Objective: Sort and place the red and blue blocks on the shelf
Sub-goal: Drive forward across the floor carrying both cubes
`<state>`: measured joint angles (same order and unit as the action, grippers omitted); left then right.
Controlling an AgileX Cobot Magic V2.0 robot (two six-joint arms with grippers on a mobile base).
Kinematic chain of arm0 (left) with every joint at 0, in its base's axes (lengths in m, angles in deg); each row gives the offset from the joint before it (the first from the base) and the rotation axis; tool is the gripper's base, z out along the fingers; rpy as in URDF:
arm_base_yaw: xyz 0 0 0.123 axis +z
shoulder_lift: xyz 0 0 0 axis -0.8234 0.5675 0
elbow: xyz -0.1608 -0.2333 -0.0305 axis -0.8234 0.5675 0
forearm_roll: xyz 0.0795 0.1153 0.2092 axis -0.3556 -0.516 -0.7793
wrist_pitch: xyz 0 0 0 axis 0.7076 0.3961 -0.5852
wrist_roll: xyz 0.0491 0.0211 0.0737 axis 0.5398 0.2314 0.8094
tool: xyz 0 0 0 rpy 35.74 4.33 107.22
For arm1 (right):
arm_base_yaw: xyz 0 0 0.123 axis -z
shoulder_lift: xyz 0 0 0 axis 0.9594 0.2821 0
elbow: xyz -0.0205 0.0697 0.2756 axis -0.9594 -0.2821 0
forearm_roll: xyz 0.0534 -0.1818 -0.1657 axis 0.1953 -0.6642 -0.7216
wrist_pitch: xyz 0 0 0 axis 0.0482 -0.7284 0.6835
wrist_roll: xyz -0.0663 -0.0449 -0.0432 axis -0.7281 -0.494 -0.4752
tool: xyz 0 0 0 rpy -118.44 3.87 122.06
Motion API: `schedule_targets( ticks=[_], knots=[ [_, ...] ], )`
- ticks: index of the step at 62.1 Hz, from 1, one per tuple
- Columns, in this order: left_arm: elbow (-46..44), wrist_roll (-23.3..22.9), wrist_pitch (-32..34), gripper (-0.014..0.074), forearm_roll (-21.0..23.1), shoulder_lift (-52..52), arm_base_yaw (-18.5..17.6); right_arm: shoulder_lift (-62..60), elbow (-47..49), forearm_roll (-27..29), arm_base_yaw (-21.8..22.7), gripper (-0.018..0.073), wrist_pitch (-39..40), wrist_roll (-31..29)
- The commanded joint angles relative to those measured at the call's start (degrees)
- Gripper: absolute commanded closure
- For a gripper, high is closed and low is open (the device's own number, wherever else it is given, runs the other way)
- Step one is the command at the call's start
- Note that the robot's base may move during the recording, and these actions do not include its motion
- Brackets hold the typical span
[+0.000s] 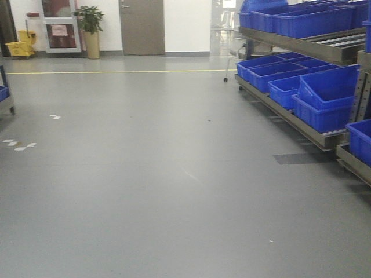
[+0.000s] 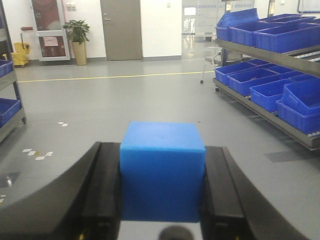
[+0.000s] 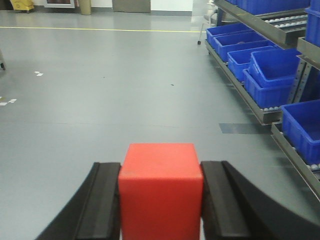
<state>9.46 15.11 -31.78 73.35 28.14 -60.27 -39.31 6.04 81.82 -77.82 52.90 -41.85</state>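
Snugly, left claw (image 2: 161,151) pinches blue block (image 2: 162,175); right claw (image 3: 161,166), red block (image 3: 161,195).

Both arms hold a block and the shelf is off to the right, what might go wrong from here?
The shelf looks crowded with blue bins, so free spots for the blue block and red block may be scarce. The left end effector and right end effector only pinch them sideways; a driving jolt might loosen one.
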Motion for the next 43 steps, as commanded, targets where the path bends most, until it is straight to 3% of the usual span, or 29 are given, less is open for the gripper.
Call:
schedule_targets(
  ticks=[1,43],
  knots=[
    [-1.6,-0.2,5.4,0.0471,0.1,0.4,0.0,0.1,1.7,-0.5,0.4,0.0508,4.6,-0.3],
    [-1.6,-0.2,5.4,0.0472,0.1,0.4,0.0,0.1,1.7,-0.5,0.4,0.0508,4.6,-0.3]
  ],
)
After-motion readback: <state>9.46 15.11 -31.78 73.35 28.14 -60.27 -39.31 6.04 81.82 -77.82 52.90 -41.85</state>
